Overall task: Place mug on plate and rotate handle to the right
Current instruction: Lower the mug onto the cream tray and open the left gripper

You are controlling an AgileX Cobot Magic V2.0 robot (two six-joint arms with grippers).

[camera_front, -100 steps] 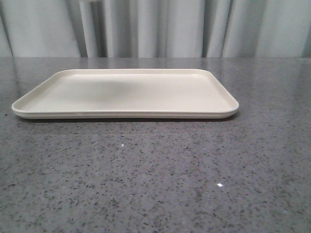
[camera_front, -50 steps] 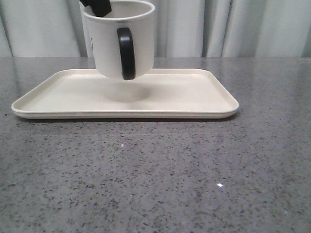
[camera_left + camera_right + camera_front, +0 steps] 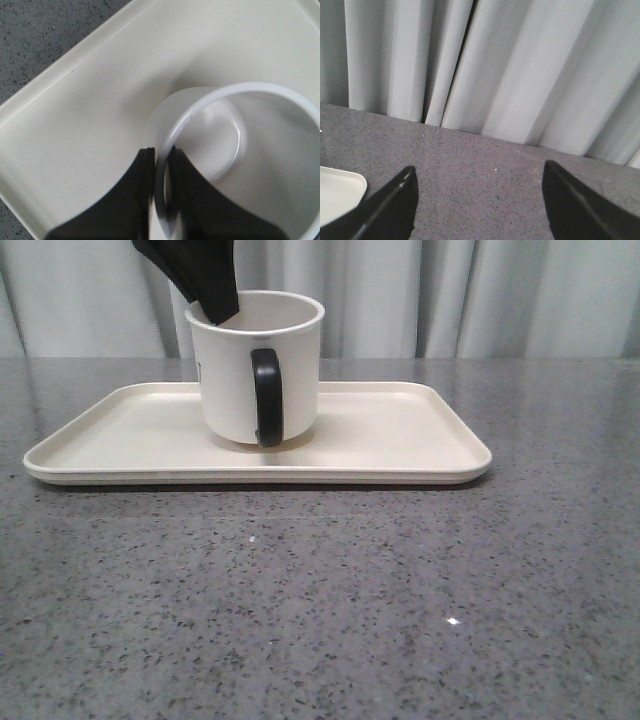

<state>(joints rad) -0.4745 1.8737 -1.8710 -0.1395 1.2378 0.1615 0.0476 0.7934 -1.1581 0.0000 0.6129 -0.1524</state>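
Observation:
The white mug [image 3: 232, 380] stands upright on the cream plate [image 3: 400, 435], left of its middle. Its black handle [image 3: 266, 396] faces the camera in the front view. My left gripper [image 3: 218, 310] comes down from above and is shut on the mug's left rim, one finger inside and one outside; the left wrist view shows the fingers [image 3: 130, 195] pinching the rim of the mug [image 3: 240, 165] over the plate [image 3: 85, 115]. My right gripper [image 3: 478, 180] is open and empty, above the bare table, out of the front view. The smiley face is hidden.
The grey speckled table [image 3: 320, 600] stretches in front of and around the plate. Pale curtains [image 3: 450, 295] hang behind the table's far edge. A corner of the plate [image 3: 337, 192] shows at the edge of the right wrist view.
The mug came down from above in my left gripper: absent a second ago, hanging above the plate half a second ago, now resting on it.

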